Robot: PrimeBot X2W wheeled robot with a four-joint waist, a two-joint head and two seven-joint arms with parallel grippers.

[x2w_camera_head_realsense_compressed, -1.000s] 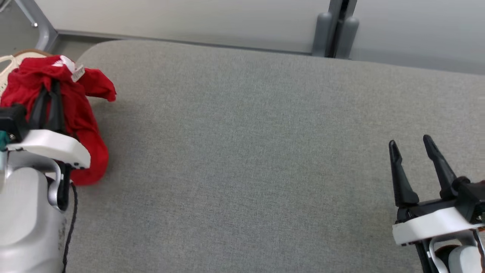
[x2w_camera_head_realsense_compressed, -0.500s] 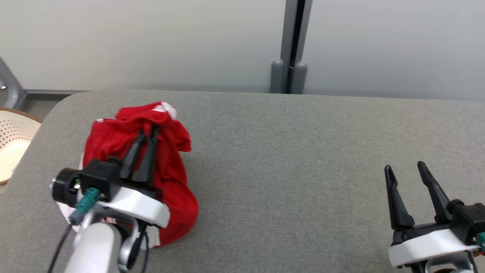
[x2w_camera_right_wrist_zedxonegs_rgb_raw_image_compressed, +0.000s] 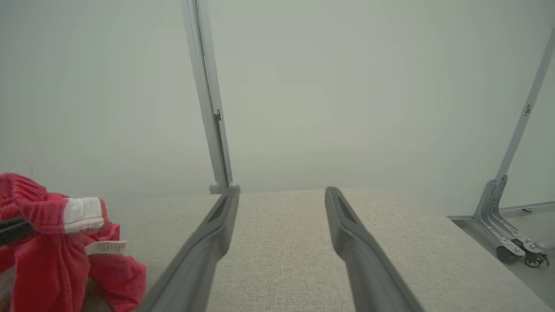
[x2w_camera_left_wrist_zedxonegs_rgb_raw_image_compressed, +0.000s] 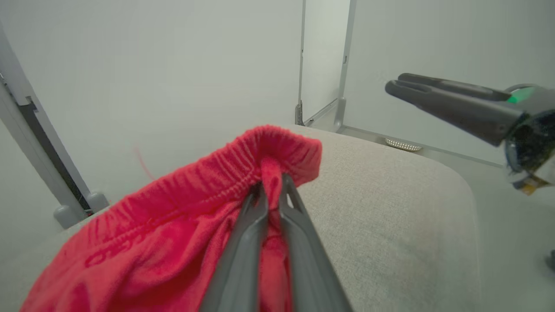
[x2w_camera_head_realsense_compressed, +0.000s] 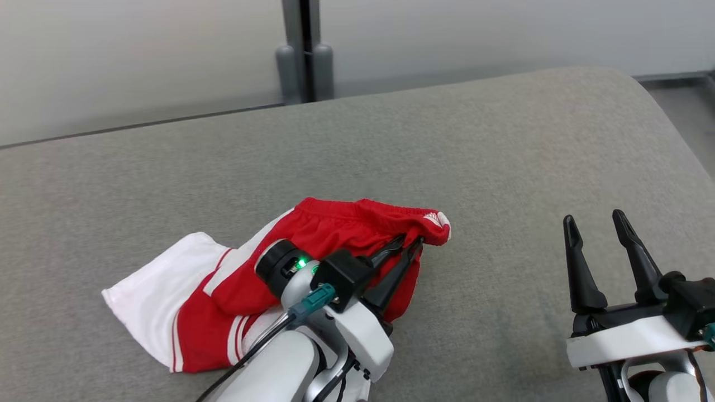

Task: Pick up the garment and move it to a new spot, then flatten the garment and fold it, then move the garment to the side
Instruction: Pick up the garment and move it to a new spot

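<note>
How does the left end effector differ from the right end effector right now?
The left end effector is shut on the red garment's waistband; the right end effector is open and empty. The left one leans toward the head view's upper right; the right one points nearly straight up. The left is over the garment, the right over bare grey surface. Both have two long dark fingers.

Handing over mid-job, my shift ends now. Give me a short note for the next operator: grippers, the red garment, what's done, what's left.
Left gripper: shut on the garment, pinching its elastic waistband.
Right gripper: open, empty, apart from the cloth, off to its right.
Garment: lies rumpled on the grey padded surface, white part toward the robot's left.
Done: grasped; placing looks nearly finished.
To do: release, flatten, fold, move aside.
</note>
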